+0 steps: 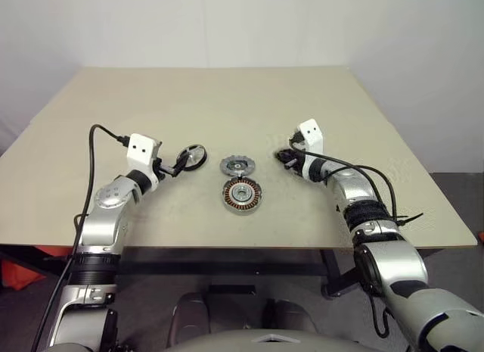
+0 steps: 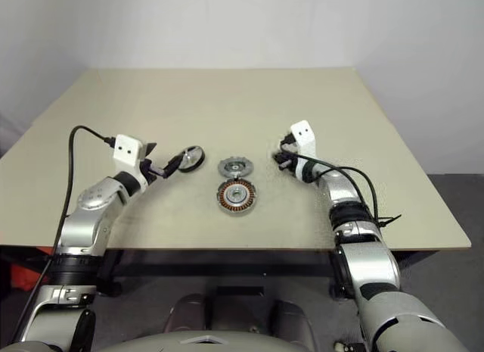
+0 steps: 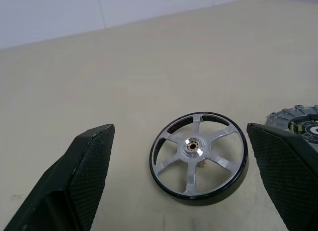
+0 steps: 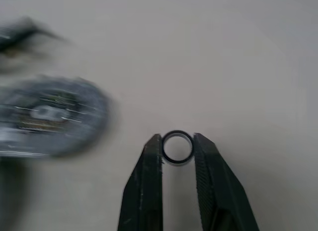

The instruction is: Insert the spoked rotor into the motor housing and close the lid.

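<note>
Pinching a small ring, the right pincer

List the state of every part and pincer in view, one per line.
Silvery spoked rotor: flat on the table, ungripped.
Grey copper-wound motor housing: open, no rotor inside.
Grey notched lid: off, beside the housing.
Left pincer: open short of the rotor.
Right pincer: shut on small dark ring.

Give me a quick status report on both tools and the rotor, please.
Left tool open, short of spoked rotor flat on table. Right tool shut on small ring. Motor housing open, lid beside it.
</note>
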Available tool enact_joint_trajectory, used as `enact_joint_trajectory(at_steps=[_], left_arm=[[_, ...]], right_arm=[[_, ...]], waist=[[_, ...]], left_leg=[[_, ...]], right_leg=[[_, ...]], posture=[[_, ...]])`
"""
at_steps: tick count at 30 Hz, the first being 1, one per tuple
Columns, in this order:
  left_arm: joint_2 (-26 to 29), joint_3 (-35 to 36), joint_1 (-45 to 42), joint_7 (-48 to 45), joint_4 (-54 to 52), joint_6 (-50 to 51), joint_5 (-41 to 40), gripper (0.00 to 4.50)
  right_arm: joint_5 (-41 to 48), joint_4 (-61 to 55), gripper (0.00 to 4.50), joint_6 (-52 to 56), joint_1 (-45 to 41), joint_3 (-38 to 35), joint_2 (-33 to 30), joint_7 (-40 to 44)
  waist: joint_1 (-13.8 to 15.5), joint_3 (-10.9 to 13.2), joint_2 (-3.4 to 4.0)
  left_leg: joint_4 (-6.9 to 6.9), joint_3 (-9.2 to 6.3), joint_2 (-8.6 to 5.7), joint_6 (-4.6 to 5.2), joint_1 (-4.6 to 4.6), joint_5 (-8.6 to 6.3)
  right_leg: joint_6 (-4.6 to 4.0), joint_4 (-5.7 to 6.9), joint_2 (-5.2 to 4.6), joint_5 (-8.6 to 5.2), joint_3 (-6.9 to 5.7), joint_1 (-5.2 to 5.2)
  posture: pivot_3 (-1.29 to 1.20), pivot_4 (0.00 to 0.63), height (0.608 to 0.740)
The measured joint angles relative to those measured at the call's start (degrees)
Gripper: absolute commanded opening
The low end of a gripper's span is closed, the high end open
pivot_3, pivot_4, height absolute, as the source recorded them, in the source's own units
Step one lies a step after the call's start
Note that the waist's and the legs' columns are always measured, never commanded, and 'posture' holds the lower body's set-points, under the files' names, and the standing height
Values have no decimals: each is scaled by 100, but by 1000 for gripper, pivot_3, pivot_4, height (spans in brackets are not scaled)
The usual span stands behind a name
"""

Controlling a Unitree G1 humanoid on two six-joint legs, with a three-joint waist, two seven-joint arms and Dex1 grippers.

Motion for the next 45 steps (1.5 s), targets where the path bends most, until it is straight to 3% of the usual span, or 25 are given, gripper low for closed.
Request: enact_joint_trajectory(at_steps=[4, 14, 45], left_arm=[[0, 0, -4, -5, 17, -2, 2, 4500], [9, 2, 6, -26, 78, -7, 7, 4500], [79, 4, 204, -45, 22, 17, 17, 4500]], right_arm=[[99, -1002, 600, 560, 411, 346, -90, 557], [-59, -1420, 600, 909, 758, 769, -158, 571], [508, -3091, 600, 2276, 1118, 1148, -188, 879]], waist=[[4, 0, -1], [4, 0, -1], [5, -1, -2]], left_leg=[[2, -1, 0, -1, 3, 1], [-2, -2, 0, -6, 9, 4], [-5, -6, 0, -7, 12, 4]], right_leg=[[1, -1, -3, 0, 0, 5], [4, -2, -1, -1, 0, 8], [9, -5, -1, -4, 0, 12]], posture=[[0, 0, 740], [0, 0, 740], [0, 0, 740]])
